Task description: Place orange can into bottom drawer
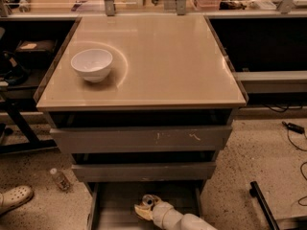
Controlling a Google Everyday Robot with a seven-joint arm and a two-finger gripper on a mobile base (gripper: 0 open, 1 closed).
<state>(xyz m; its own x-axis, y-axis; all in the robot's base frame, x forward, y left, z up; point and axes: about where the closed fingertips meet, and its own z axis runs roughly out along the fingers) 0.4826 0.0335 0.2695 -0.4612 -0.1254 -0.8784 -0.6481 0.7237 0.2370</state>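
Note:
The bottom drawer stands pulled open at the foot of the grey cabinet, a shallow grey tray. My gripper reaches into it from the lower right on a white arm. The orange can shows at the gripper's tip, its silver top facing up, low over the drawer floor near the middle. Only a small part of the can shows; the rest is hidden by the gripper. I cannot tell whether the can rests on the drawer floor.
A white bowl sits on the tan cabinet top at the left. The widest drawer and middle drawer are above. A small clear bottle and a shoe lie on the floor at left. Cables lie at right.

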